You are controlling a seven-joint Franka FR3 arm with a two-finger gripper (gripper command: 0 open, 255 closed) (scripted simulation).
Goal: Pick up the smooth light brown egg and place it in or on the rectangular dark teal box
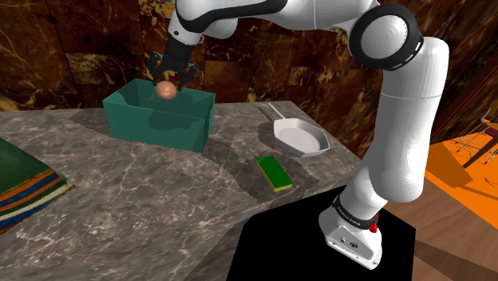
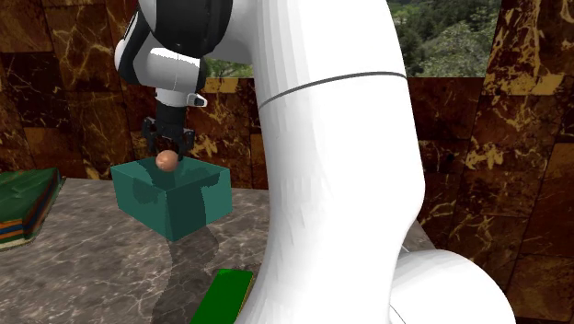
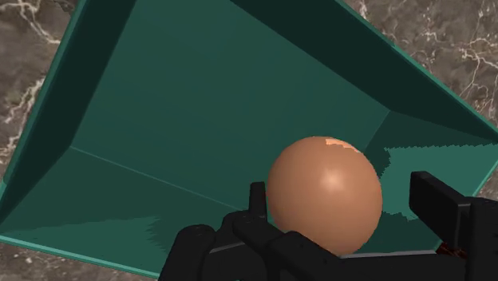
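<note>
The light brown egg point(image 1: 166, 90) point(image 2: 166, 160) point(image 3: 323, 194) hangs just above the open top of the dark teal box point(image 1: 160, 125) point(image 2: 175, 204) point(image 3: 199, 104), which stands at the back of the marble counter. My gripper point(image 1: 170, 78) point(image 2: 167, 147) point(image 3: 345, 206) is directly over the box, open, with the egg between its spread fingers. In the wrist view one finger sits against the egg, while a gap shows between the egg and the other finger point(image 3: 447, 211). Beneath the egg lies the box's bare teal floor.
A white skillet point(image 1: 302, 136) and a green-and-yellow sponge point(image 1: 274, 172) point(image 2: 221, 296) lie on the counter point(image 1: 144, 191) towards the shoulder view's right. A stack of coloured books point(image 1: 24, 185) point(image 2: 23, 204) lies at the left. The black stand point(image 1: 319, 247) is at the lower right.
</note>
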